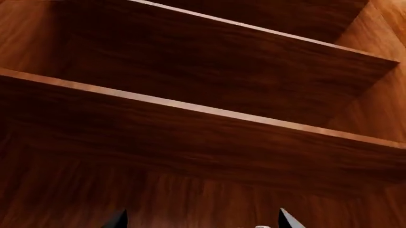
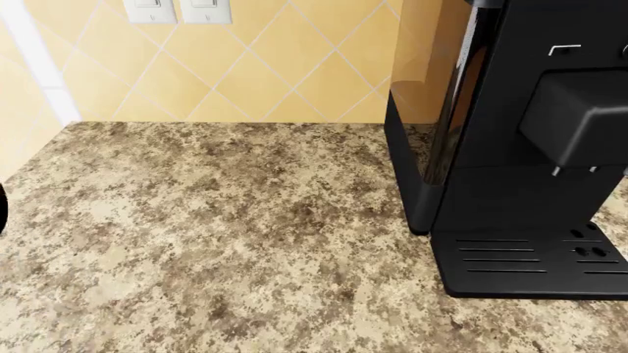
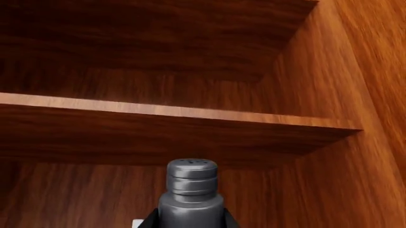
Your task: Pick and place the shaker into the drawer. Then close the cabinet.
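In the right wrist view my right gripper (image 3: 190, 223) is shut on the shaker (image 3: 191, 192), a dark grey cylinder with a perforated cap pointing away from the camera. Brown wooden shelves (image 3: 178, 114) of the cabinet interior lie behind it. In the left wrist view only the two dark fingertips (image 1: 286, 221) of my left gripper (image 1: 203, 222) show, wide apart and empty, facing wooden shelves (image 1: 190, 107). The drawer is out of view. Only a dark sliver of a gripper shows at the far left edge of the head view.
The head view shows the speckled beige granite top (image 2: 196, 235), a black coffee machine (image 2: 510, 169) at the right, a yellow tiled wall (image 2: 275, 66) with white switch plates (image 2: 182, 10) behind.
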You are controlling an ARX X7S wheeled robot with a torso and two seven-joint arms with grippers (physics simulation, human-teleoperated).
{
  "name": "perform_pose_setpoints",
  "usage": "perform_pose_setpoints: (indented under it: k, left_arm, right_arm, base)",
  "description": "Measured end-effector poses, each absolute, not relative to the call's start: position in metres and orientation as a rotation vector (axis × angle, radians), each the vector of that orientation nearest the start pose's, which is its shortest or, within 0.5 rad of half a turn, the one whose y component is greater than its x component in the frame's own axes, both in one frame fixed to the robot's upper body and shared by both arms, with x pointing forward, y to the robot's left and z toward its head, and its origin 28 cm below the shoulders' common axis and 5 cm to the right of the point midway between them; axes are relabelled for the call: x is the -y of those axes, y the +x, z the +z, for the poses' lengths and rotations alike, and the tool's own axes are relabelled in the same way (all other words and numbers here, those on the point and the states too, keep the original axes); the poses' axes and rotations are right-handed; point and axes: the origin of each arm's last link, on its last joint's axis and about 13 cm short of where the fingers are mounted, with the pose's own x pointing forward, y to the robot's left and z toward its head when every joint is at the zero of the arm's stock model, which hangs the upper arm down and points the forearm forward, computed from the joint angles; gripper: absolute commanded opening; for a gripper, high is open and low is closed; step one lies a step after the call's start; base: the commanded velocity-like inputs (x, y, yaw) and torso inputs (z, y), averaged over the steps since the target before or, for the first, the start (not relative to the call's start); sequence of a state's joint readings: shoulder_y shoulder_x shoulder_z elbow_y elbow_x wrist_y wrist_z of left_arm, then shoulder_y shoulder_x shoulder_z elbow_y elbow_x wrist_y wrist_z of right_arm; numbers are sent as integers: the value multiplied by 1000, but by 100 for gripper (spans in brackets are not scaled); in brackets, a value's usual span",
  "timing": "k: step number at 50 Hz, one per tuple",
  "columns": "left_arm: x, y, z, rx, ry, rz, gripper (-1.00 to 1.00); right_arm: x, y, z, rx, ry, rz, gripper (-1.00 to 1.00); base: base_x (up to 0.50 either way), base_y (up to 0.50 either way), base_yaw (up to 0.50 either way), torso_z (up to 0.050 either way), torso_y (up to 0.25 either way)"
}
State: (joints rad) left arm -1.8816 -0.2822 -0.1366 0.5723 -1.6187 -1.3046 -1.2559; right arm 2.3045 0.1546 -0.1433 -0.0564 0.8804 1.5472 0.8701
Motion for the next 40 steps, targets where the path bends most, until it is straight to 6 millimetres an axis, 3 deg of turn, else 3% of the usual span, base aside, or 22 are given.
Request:
perform_pose_setpoints:
  k: [9,18,30,40]
  left_arm:
    - [-188,150,502,855,-171,-177,100]
    - [-178,197,525,695,-154,-162,100]
    - [-167,254,523,498,-144,-193,100]
    - [-166,267,524,465,-151,-220,100]
  right_arm:
    - [74,137,557,782,-66,-171,-100]
    - [73,141,555,771,-64,-162,-100]
    - [75,144,553,759,-64,-158,-100]
    - [75,146,552,749,-64,-155,-100]
  base:
    - [0,0,0,0,0]
    - [0,0,0,0,0]
    - [0,0,0,0,0]
    - [3,-1,-3,0,0]
